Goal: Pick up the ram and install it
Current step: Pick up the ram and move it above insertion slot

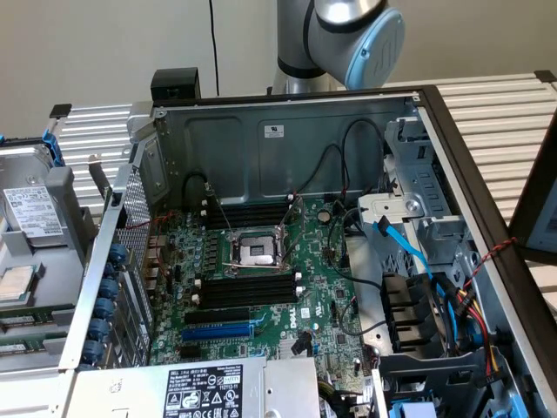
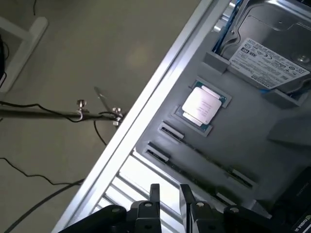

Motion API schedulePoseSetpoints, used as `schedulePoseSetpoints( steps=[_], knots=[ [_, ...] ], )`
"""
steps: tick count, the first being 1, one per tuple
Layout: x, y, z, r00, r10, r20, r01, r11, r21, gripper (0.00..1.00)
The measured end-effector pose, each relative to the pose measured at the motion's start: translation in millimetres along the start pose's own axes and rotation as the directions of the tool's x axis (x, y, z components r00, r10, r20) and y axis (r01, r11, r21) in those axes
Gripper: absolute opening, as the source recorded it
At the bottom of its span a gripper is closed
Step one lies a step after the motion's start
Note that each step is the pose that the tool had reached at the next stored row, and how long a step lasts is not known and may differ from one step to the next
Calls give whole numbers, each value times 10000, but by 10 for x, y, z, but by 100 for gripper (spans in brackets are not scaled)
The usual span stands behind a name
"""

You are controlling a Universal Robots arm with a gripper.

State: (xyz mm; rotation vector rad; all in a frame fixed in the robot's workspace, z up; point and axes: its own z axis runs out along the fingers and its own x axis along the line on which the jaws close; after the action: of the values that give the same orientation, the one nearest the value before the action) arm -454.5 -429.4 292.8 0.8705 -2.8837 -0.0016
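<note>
A robotics lab: 1 robot arm (image 1: 357, 39) stands behind an open PC case (image 1: 244, 148), motherboard (image 1: 322, 287) bare, on a slatted metal table (image 1: 487, 96); beside it a tray (image 2: 272, 145) holds a hard drive (image 2: 272, 53) and a CPU (image 2: 203, 106).

Black memory slots (image 1: 248, 287) were seen flanking the CPU socket (image 1: 258, 251); a blue expansion slot (image 1: 218, 331) was set near it, and a hard drive (image 1: 30, 209) well apart from it.

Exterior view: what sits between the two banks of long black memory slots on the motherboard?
A square silver processor socket in a metal frame, seen in the exterior view.
</note>
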Motion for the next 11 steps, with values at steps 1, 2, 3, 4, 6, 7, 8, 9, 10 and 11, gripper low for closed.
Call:
schedulePoseSetpoints(
  steps=[1, 2, 3, 4, 6, 7, 8, 9, 10, 11],
  knots=[
    [-1, 0, 11, 9998, -179, -7, 179, 9998, 22, 30],
    [-3, -1, 22, 9994, -356, -14, 356, 9994, 44, 30],
    [-4, -1, 33, 9985, -541, -21, 541, 9985, 67, 30],
    [-5, -2, 44, 9974, -718, -31, 718, 9974, 91, 30],
    [-10, -1, 72, 9941, -1087, -43, 1087, 9940, 141, 30],
    [-12, -1, 84, 9921, -1252, -51, 1253, 9920, 163, 30],
    [-13, -2, 97, 9897, -1429, -59, 1430, 9895, 186, 30],
    [-15, -2, 107, 9870, -1606, -70, 1607, 9868, 207, 30],
    [-16, -3, 118, 9839, -1786, -80, 1787, 9836, 228, 30],
    [-17, -2, 126, 9805, -1961, -90, 1963, 9802, 249, 30]
  ],
)
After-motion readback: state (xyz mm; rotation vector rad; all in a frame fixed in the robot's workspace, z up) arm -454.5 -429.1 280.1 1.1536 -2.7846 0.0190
